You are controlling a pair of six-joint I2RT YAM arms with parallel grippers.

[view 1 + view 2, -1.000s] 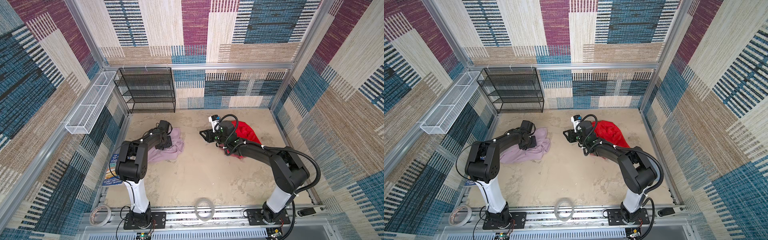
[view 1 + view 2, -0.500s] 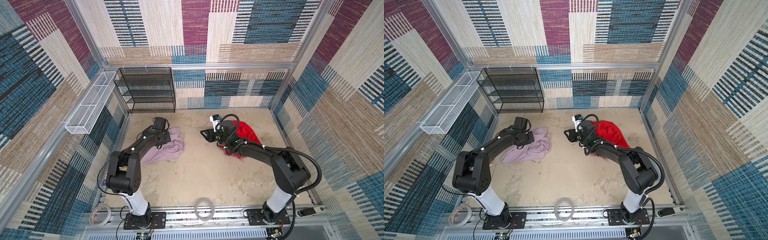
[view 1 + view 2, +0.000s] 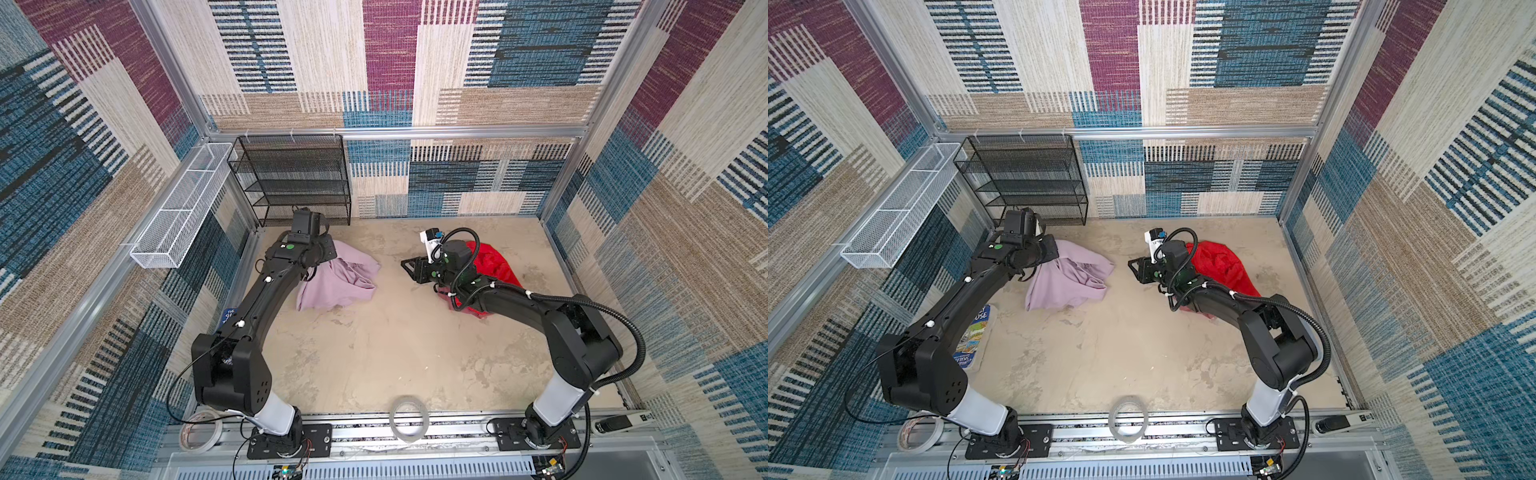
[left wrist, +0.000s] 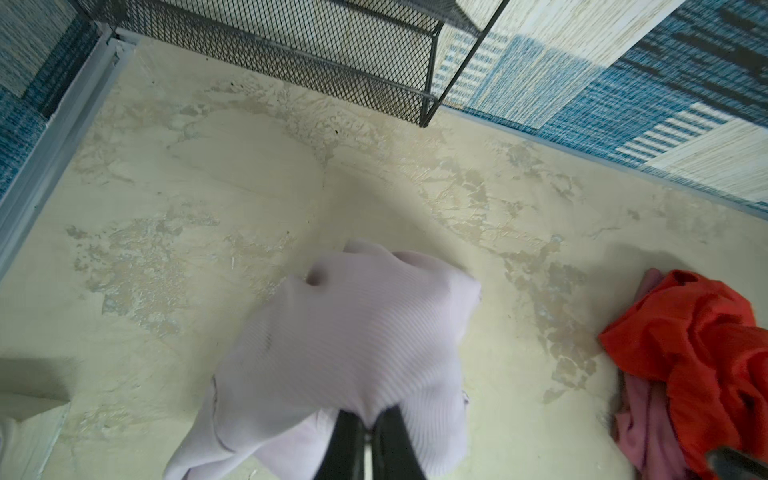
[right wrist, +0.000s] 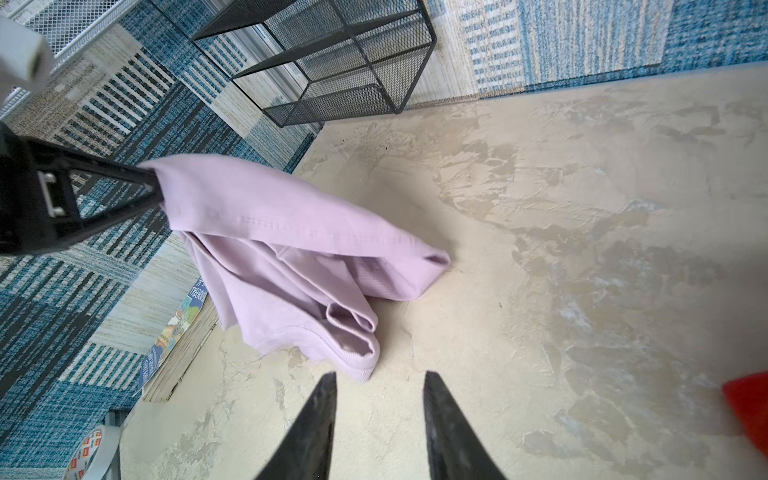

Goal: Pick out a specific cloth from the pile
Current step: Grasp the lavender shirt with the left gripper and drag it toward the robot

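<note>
The cloth (image 3: 338,280) (image 3: 1069,282) is pale lilac and lies at the back left of the floor, apart from the pile. My left gripper (image 3: 330,251) (image 4: 368,419) is shut on its upper edge and holds that part raised; the rest drapes down to the floor (image 5: 291,253). The pile (image 3: 494,262) (image 3: 1223,262), a bright red cloth with darker mauve fabric (image 4: 648,409) at its edge, sits at the back right. My right gripper (image 3: 405,266) (image 5: 378,378) hovers just left of the pile, open, with nothing between its fingers.
A black mesh shelf (image 3: 295,178) stands against the back wall right behind the left gripper. A white wire basket (image 3: 178,212) hangs on the left wall. A book (image 3: 976,336) lies by the left wall. Tape rolls (image 3: 409,417) (image 3: 199,430) rest at the front rail.
The left gripper has shut on the lilac cloth and lifted its edge up and back toward the shelf, with the arm stretching out. The right arm has not moved.
</note>
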